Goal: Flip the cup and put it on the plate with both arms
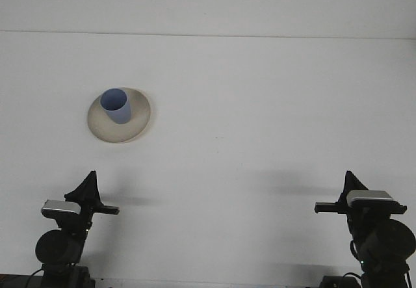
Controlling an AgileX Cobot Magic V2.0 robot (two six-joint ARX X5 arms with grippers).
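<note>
A blue cup (116, 105) stands upright, mouth up, on a beige plate (134, 123) at the left of the white table. My left gripper (88, 188) is pulled back near the front left edge, well below the plate. My right gripper (351, 183) rests at the front right, far from the cup. Both point away from the camera, and nothing shows at either tip.
The white table surface (260, 119) stretches to a back edge line (208, 34) near the top. Only the plate and cup stand on it.
</note>
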